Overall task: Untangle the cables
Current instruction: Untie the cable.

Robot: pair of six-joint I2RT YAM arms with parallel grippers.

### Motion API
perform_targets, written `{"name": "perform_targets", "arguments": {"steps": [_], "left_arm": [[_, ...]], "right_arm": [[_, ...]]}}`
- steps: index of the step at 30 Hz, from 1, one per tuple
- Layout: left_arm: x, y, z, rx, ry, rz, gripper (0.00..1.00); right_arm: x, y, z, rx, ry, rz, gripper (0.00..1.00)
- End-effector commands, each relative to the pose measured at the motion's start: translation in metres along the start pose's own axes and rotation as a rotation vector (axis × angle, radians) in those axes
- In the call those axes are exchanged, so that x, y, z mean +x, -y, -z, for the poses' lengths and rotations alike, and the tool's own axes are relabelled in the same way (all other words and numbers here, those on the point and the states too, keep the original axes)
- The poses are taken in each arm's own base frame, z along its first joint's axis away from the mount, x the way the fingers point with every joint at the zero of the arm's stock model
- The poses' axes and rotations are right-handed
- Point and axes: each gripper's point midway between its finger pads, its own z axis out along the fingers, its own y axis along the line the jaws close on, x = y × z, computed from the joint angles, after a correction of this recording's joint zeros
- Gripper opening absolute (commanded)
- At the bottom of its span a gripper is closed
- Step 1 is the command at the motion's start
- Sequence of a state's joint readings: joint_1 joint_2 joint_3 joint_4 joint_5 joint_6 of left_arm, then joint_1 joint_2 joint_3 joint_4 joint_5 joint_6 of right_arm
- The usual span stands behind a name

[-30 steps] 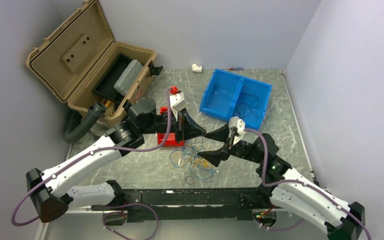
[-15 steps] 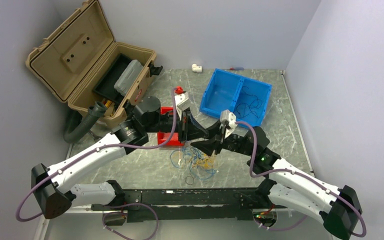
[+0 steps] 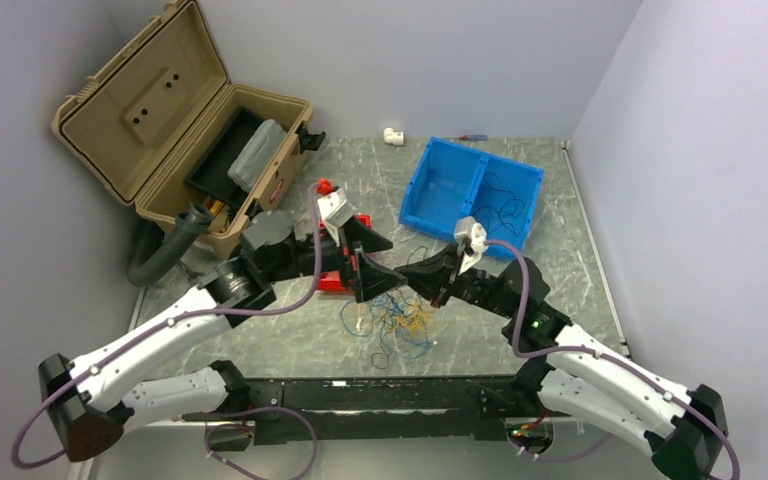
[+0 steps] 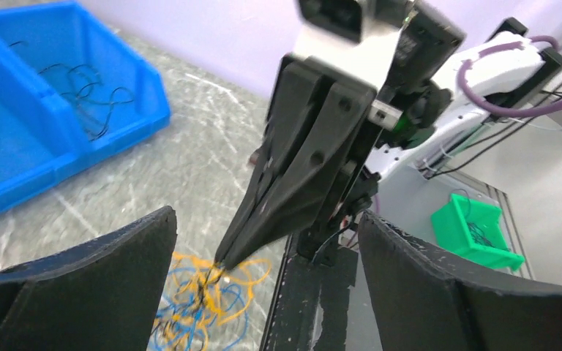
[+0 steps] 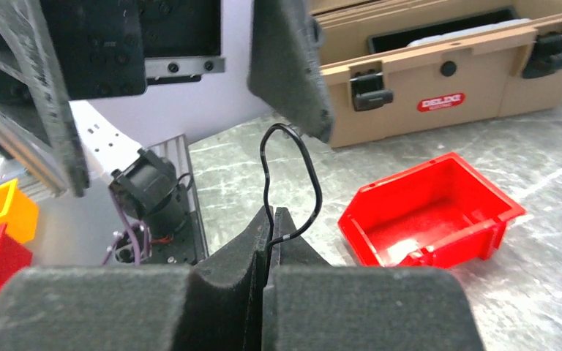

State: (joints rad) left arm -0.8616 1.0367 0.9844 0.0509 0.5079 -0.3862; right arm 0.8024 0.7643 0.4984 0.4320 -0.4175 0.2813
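Right gripper (image 5: 269,213) pinched shut on a black cable (image 5: 315,191) looping up from its tips, left gripper (image 4: 265,219) spread wide, holding nothing, either side of the right's tips, cables (image 3: 397,322) tangled on table (image 3: 290,335) just below both.

Left fingers (image 4: 80,285) spread wide, facing right fingers (image 5: 223,292) pressed tightly together.

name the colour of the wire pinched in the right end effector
Black: the thin wire loop shows best in the right wrist view.
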Motion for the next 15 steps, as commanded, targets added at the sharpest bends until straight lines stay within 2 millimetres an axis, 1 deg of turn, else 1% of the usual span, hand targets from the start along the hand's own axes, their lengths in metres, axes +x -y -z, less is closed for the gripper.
{"name": "perform_targets", "arguments": {"steps": [1,2,4,7,11,15], "left_arm": [[-0.010,-0.019,0.025,-0.145,0.103,-0.027,0.99],[-0.005,-0.023,0.029,-0.164,0.102,-0.025,1.00],[0.004,-0.029,0.035,-0.194,0.098,-0.019,0.99],[0.019,-0.035,0.043,-0.222,0.110,-0.014,0.99],[0.027,-0.039,0.052,-0.239,0.152,-0.031,1.00],[0.039,-0.047,0.052,-0.255,0.138,-0.052,0.99]], "right_arm": [[-0.023,0.014,0.013,0.142,0.063,-0.027,0.00],[-0.025,0.018,0.016,0.178,0.063,-0.036,0.00],[-0.038,0.022,0.020,0.227,0.074,-0.048,0.00],[-0.051,0.025,0.022,0.273,0.068,-0.066,0.00],[-0.067,0.026,0.024,0.323,0.063,-0.112,0.00],[-0.083,0.024,0.024,0.338,0.093,-0.148,0.00]]}}
